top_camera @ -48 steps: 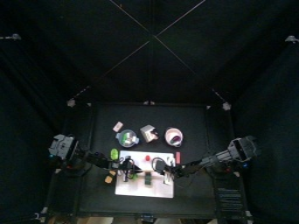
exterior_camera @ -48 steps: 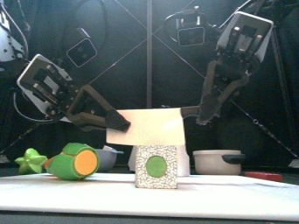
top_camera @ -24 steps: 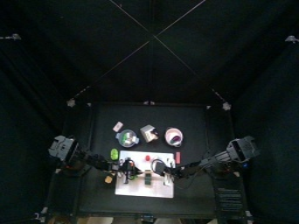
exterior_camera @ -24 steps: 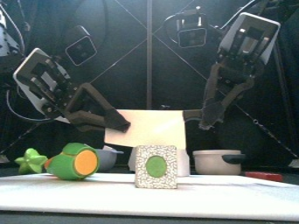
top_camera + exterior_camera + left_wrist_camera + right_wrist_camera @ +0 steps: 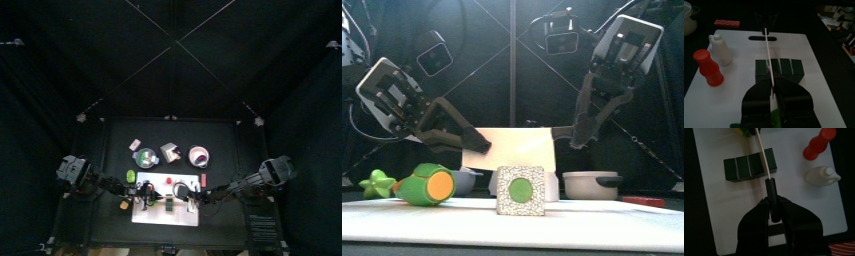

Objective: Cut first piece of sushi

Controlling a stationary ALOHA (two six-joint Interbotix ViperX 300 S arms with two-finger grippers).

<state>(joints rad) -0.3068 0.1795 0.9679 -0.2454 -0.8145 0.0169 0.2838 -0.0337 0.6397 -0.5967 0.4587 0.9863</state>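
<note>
Hovering right gripper (image 5: 776,218) (knife (image 5: 765,159) clamped), sushi (image 5: 749,168) below

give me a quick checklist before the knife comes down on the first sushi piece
1. Knife gripped: ok. The left gripper is shut on the knife.
2. Blade over the sushi roll: ok, it crosses the roll near one end in the left wrist view.
3. Roll on the cutting board: ok, lying flat.
4. Bottles clear: ok. The red bottle and white bottle stand apart from the roll.
5. Right gripper role: cannot tell; it is shut on a black handle.
6. Blade height above roll: cannot tell.
</note>
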